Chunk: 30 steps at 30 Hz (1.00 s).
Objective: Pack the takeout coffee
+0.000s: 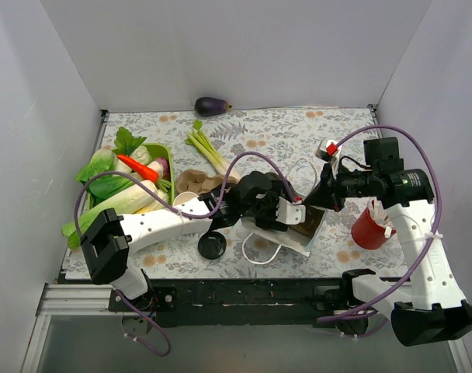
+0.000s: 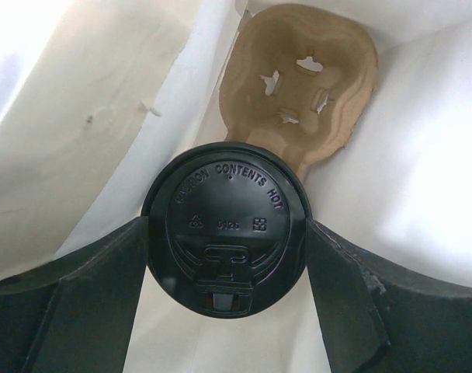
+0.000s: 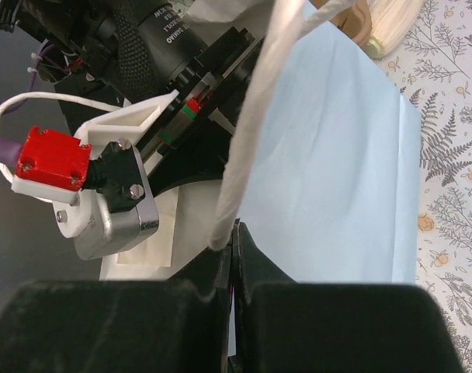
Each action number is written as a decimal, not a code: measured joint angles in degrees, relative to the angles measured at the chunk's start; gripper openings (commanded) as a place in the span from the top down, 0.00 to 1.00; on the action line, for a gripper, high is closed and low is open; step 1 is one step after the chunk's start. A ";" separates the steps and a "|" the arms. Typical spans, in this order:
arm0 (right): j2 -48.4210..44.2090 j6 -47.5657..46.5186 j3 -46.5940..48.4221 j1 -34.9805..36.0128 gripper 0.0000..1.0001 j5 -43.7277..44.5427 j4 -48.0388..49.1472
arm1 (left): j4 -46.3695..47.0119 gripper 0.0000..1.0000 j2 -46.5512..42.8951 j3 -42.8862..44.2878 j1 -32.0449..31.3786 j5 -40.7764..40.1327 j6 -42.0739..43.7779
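The white paper bag (image 3: 337, 171) stands at the middle of the table, mouth up. The right gripper (image 3: 232, 233) is closed tight on the bag's rope handle (image 3: 255, 116) and holds that side up. If the rope slips, the wall will likely sag onto the cup and block the way in.

Inside the bag a brown pulp cup carrier (image 2: 302, 85) lies at 3 to 4 o'clock of the takeout coffee (image 2: 227, 210). The left gripper (image 2: 227, 233) has the takeout coffee clamped with its jaws spread wide, one finger on each side just below the black dome lid. The cup is already within the bag's walls, short of the carrier's sockets. The main risk, I judge, is the tilt: carried sideways like this, the lid could weep or pop if it bumps the carrier's rim, and a release off-centre would let the cup roll.

At 9 o'clock of the bag a green tray (image 1: 168, 151) holds a carrot, leafy greens and a long white vegetable. A red cup (image 1: 368, 229) stands at 3 o'clock; it holds thin white stick-like things; just what they are I cannot make out. A loose black lid (image 1: 212, 245) lies at 8 o'clock.
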 measured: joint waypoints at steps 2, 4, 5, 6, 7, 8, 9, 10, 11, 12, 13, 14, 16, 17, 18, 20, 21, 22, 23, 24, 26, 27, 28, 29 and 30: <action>0.28 0.00 0.00 0.00 0.99 -0.20 -0.15 | 0.55 1.00 0.48 0.00 0.15 0.24 0.15; 0.52 0.02 0.00 -0.02 0.99 -0.39 -0.22 | 0.79 1.00 0.81 0.00 0.28 0.46 0.28; 0.61 0.02 0.00 -0.04 0.99 -0.50 -0.22 | 0.98 1.00 0.94 0.00 0.37 0.63 0.33; 0.76 0.02 0.00 -0.20 0.99 -0.63 -0.28 | 1.07 1.00 1.05 0.00 0.42 0.83 0.31; 0.96 0.07 0.00 -0.46 0.99 -0.94 -0.37 | 1.16 1.00 1.11 0.00 0.44 0.98 0.28; 1.25 0.11 0.00 -0.81 0.99 -1.29 -0.55 | 1.33 1.00 1.25 0.00 0.50 1.18 0.24; 1.57 0.13 0.00 -1.18 0.99 -1.68 -0.70 | 1.55 1.00 1.42 0.02 0.61 1.40 0.15; 1.99 0.20 0.00 -1.60 0.99 -2.25 -0.79 | 1.73 1.00 1.62 0.02 0.76 1.62 0.02; 2.47 0.26 0.00 -2.14 0.99 -2.67 -0.87 | 1.79 1.00 1.90 0.13 0.96 1.75 -0.22; 3.08 0.31 0.02 -2.75 0.99 -3.17 -0.98 | 1.86 1.00 2.34 0.37 1.16 1.81 -0.52; 3.82 0.33 0.13 -3.43 0.99 -3.74 -1.07 | 1.81 1.00 2.95 0.83 1.42 1.92 -1.05; 4.61 0.35 0.24 -4.13 0.99 -4.20 -1.11 | 1.75 1.00 3.67 1.53 1.73 1.99 -1.68; 6.12 0.26 0.85 -5.29 0.99 -4.61 -1.38 | 0.98 1.00 5.44 3.78 2.45 2.10 -3.06; 6.97 0.20 1.36 -5.88 0.99 -4.76 -1.53 | 0.46 1.00 6.43 5.05 2.89 2.21 -4.02; 7.76 0.07 1.92 -6.43 0.98 -4.83 -1.68 | 0.02 1.00 7.21 6.12 3.21 2.25 -4.79; 9.20 -0.15 3.28 -7.17 0.92 -4.81 -2.27 | -1.11 1.00 9.09 8.63 3.98 2.49 -6.43; 9.97 -0.37 4.15 -7.45 0.78 -4.61 -2.62 | -1.53 1.00 9.97 9.77 4.26 2.64 -6.99; 10.67 -0.72 5.20 -7.61 0.70 -4.31 -3.13 | -2.27 1.00 10.82 10.95 4.46 2.67 -7.50; 11.28 -0.94 6.12 -7.74 0.66 -4.22 -3.67 | -3.04 1.00 11.67 12.20 4.63 2.67 -8.13; 12.07 -1.90 7.43 -7.93 0.58 -3.26 -4.28 | -3.93 1.00 12.44 13.40 4.87 3.10 -8.57; 13.42 -2.91 9.99 -8.66 0.52 -1.40 -5.49 | -6.03 1.00 13.94 16.52 5.38 4.11 -9.55; 14.08 -3.21 11.26 -8.94 0.47 -0.57 -5.88 | -7.08 1.00 14.64 17.97 5.60 4.63 -10.05; 14.53 -3.30 12.37 -9.16 0.43 0.15 -6.45 | -8.07 1.00 15.26 19.28 5.75 5.09 -10.51; 15.17 -3.34 13.94 -9.46 0.42 1.07 -7.13 | -9.18 1.00 15.78 20.50 5.99 5.49 -11.02; 15.91 -3.30 16.00 -9.88 0.37 1.99 -7.61 | -10.43 1.00 16.33 21.73 6.25 5.66 -11.54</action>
